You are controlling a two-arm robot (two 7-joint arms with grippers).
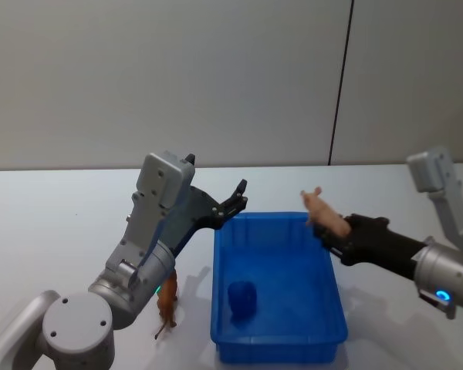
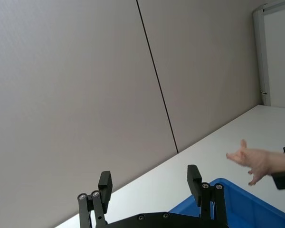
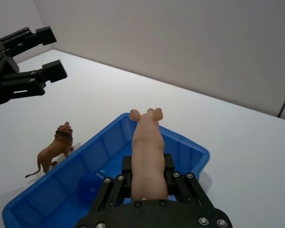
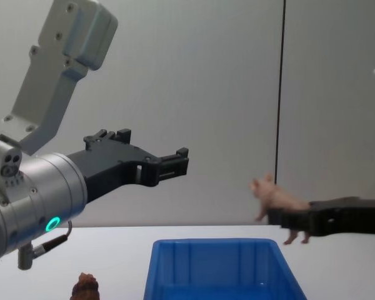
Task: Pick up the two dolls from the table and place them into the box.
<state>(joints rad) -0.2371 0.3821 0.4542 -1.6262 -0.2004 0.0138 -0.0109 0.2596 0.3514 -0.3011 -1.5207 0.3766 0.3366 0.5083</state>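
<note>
The pale pink doll (image 1: 322,213) is a pig, held in the air over the right end of the blue box (image 1: 278,219), with my right gripper (image 1: 336,235) shut on its rear half. In the right wrist view the pig (image 3: 146,142) sticks out from between the fingers (image 3: 168,164) above the box (image 3: 190,143). The reddish-brown doll (image 1: 167,305), a lion, stands on the white table (image 1: 54,231) left of the box, partly hidden by my left arm. My left gripper (image 1: 235,202) hangs open and empty above the box's far left corner.
A small dark blue object (image 1: 242,299) lies inside the box. The lion (image 3: 54,149) stands close to the box's left wall. A grey wall with a dark seam rises behind the table. Open tabletop lies to the far left and behind the box.
</note>
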